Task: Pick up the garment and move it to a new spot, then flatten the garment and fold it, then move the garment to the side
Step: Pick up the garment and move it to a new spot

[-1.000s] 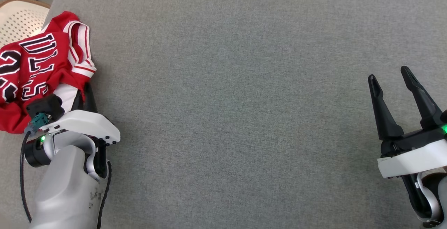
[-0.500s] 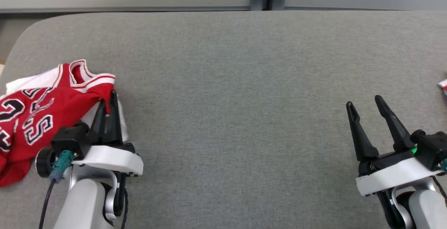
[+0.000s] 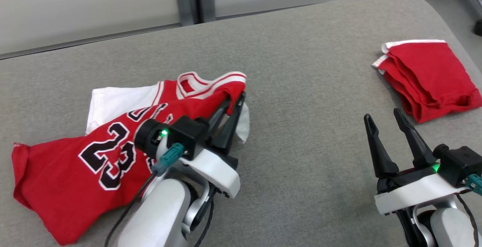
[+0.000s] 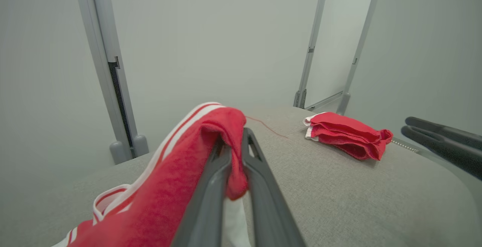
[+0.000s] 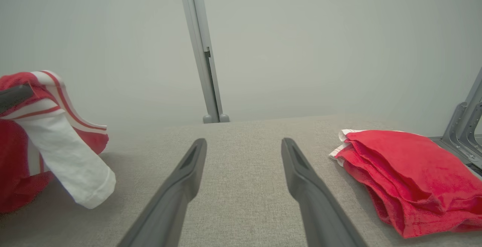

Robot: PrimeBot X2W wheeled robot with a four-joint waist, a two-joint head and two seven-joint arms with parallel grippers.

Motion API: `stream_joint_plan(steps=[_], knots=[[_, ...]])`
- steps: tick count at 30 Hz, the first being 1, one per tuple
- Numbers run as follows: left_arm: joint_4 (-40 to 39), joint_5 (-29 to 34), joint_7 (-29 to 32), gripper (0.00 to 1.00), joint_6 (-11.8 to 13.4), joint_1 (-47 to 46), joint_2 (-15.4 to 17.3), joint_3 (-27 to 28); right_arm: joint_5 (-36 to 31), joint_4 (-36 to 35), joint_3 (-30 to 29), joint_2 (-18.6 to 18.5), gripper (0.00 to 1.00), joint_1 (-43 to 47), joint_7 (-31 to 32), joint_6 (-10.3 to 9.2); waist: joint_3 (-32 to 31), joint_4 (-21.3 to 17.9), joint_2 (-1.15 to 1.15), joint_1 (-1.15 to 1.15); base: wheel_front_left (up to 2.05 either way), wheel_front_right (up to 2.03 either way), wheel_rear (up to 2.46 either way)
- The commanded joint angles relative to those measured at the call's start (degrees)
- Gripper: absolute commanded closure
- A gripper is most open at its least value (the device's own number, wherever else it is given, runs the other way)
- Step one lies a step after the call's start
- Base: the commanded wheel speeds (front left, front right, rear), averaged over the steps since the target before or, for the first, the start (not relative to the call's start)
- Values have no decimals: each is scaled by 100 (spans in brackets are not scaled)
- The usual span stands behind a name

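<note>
Your left pincer (image 3: 236, 98) pinches the red edge of the jersey (image 3: 94, 156), which lies crumpled on the left of the grey tabletop (image 3: 301, 70). Your right pincer (image 3: 382, 114) is wide and empty. Lift the jersey high so it does not drag, and set it down away from the folded red cloth (image 3: 429, 75).

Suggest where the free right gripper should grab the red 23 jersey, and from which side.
Probably the striped neck trim of the jersey: a firm banded edge, exposed on top, beside where the left gripper pinches the shoulder. Bring the open right gripper in from the right, over bare cushion.
</note>
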Motion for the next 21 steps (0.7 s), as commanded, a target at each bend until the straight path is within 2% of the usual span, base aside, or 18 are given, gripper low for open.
stream_joint_plan(steps=[1,7,8,9,10,15,21], knots=[[70,-57,24,100,-37,-111,26,-74,43,16,-5,5,0,-66,-59,0,184,-368,0,0,0,0,0],[733,-390,59,100,-87,-558,-5,-965,200,163,12,96,0,-122,-186,0,497,-736,0,0,0,0,0],[841,-448,71,87,-77,-595,-6,-1102,221,189,5,103,0,-120,-205,0,527,-754,0,0,0,0,0],[959,-463,78,36,-48,-635,-7,-1258,223,213,0,97,0,-129,-236,0,555,-760,0,0,0,0,0],[1051,-502,-23,0,-17,-727,-10,-1488,240,261,-15,103,0,-146,-284,0,595,-743,0,0,0,0,0],[1079,-360,-431,0,60,-776,-6,-1801,222,286,-79,53,0,-176,-336,0,546,-483,0,0,0,0,0],[664,-378,-880,0,412,-580,148,-1474,148,183,-207,-56,0,-96,-246,0,299,-1,0,0,0,0,0]])
